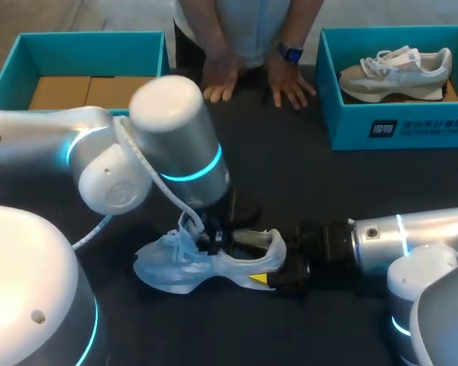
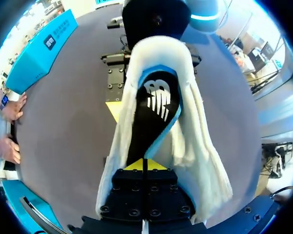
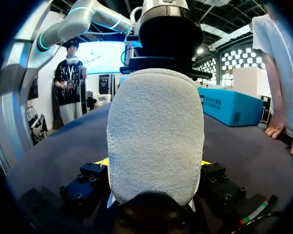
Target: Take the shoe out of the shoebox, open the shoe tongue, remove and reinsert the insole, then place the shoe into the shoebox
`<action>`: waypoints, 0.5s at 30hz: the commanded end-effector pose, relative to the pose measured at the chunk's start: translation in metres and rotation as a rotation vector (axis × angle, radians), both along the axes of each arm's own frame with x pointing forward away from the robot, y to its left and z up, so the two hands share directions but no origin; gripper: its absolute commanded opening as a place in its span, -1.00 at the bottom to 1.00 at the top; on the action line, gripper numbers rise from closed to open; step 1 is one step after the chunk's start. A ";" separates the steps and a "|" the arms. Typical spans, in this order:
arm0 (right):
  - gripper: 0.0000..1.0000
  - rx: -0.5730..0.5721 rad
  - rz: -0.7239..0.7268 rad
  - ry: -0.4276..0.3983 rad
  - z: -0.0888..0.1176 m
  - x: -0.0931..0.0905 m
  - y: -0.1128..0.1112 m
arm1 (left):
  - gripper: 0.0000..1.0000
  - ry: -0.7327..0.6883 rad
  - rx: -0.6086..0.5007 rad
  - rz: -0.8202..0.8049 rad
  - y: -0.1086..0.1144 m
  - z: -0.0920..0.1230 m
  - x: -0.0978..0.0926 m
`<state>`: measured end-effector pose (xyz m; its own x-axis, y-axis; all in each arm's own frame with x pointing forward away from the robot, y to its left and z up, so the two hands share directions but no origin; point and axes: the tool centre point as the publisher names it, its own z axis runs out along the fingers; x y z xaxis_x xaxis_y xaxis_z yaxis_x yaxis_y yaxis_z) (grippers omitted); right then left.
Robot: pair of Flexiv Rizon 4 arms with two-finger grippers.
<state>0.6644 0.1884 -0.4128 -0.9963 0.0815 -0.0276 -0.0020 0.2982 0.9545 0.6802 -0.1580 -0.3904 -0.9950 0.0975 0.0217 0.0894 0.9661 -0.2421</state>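
The shoe (image 1: 214, 263) lies on its sole on the dark table (image 1: 320, 183), low in the frame and just left of centre in the head view. Its long axis runs across the picture. The toe points to the lower left and the heel to the right, with the opening facing up.

The left gripper (image 1: 212, 242) comes straight down into the opening from the arm that enters at the left. In the left wrist view its fingers are drawn almost together (image 2: 145, 165) at the tongue, above the black insole (image 2: 154, 112). The insole runs away from the tips toward the heel, and a blue edge shows around it inside the white collar (image 2: 200, 126).

The right gripper (image 1: 278, 273) lies low along the table from the right, at the heel end. In the right wrist view its fingers stand wide apart (image 3: 154, 163) with the white heel (image 3: 156, 131) filling the space between them. They press it from both sides.

The left shoebox (image 1: 91, 46) sits in the upper left of the frame. The right shoebox (image 1: 397, 126), in the upper right, holds a second shoe (image 1: 397, 69). Both are well apart from the shoe on the table. A person's hands (image 1: 221, 80) rest on the far edge of the table, between the boxes.
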 end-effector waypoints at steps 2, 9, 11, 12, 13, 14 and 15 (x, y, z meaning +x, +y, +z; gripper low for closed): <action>-1.00 -0.005 -0.001 0.000 0.000 -0.005 0.002 | -1.00 0.087 -0.127 -0.018 0.015 0.011 0.005; -1.00 -0.005 -0.001 0.000 0.000 -0.005 0.002 | -1.00 0.165 -0.207 -0.044 0.016 0.023 0.002; -1.00 -0.005 -0.001 0.000 0.000 -0.005 0.002 | -1.00 0.188 -0.230 -0.057 0.015 0.027 0.001; -1.00 -0.005 -0.001 0.000 0.000 -0.005 0.002 | -1.00 0.196 -0.239 -0.062 0.015 0.029 0.001; -1.00 -0.005 -0.001 0.000 0.000 -0.005 0.002 | -1.00 0.211 -0.253 -0.072 0.015 0.030 0.000; -1.00 -0.005 -0.001 0.000 0.000 -0.005 0.002 | -1.00 0.226 -0.265 -0.079 0.015 0.032 0.000; -1.00 -0.005 -0.001 0.000 0.000 -0.005 0.002 | -1.00 0.235 -0.274 -0.084 0.016 0.034 0.000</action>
